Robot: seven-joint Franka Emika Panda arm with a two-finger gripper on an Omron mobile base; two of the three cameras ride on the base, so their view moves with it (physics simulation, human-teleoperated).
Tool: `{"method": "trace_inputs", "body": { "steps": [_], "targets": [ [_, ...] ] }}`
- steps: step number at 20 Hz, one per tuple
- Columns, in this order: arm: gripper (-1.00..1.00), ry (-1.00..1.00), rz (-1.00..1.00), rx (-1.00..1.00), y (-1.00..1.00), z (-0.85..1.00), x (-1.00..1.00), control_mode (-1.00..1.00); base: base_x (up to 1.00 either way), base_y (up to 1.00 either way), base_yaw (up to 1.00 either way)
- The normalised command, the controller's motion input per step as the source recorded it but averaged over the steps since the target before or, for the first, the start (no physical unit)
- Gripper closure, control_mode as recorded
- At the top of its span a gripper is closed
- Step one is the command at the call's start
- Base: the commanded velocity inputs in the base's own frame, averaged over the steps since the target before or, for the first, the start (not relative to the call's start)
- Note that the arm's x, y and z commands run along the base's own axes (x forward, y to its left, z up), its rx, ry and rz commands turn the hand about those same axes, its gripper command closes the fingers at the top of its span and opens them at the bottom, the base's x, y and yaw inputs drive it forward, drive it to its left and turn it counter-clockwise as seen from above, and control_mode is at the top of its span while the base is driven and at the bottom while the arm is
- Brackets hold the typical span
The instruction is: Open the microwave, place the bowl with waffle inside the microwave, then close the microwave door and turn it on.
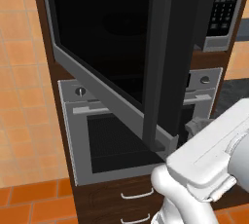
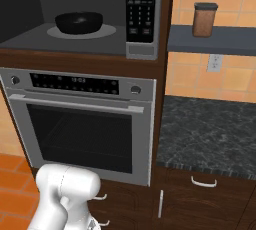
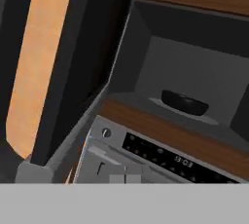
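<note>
The microwave stands open above the oven. Its door, a wide black glass panel with a dark vertical handle strip, is swung out to the left. The door rises at the left of the hand view. The black bowl sits on the round turntable plate inside the cavity. From the hand it appears as a dark bowl; the waffle in it cannot be made out. My gripper is shut and empty, low in front of the oven, just inside the open door's lower edge.
The steel oven with two knobs and a bar handle sits under the microwave, with drawers below it. To the right are a dark stone counter, a shelf with a brown jar and a wall outlet.
</note>
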Motion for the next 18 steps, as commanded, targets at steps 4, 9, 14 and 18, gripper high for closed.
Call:
{"method": "trace_inputs", "body": {
  "steps": [4,9,14,18],
  "targets": [
    [1.00,-0.13,-0.07,-0.16,0.72,-0.18,-0.43,-1.00,0.00,0.00,0.00],
    [1.00,-0.17,-0.16,-0.16,0.93,-0.33,-0.08,-1.00,0.00,0.00,0.00],
    [1.00,-0.05,-0.35,-0.34,1.00,-0.50,0.41,-1.00,0.00,0.00,0.00],
    [1.00,-0.07,-0.35,-0.29,0.89,-0.36,0.54,-1.00,0.00,0.00,0.00]
  ]
}}
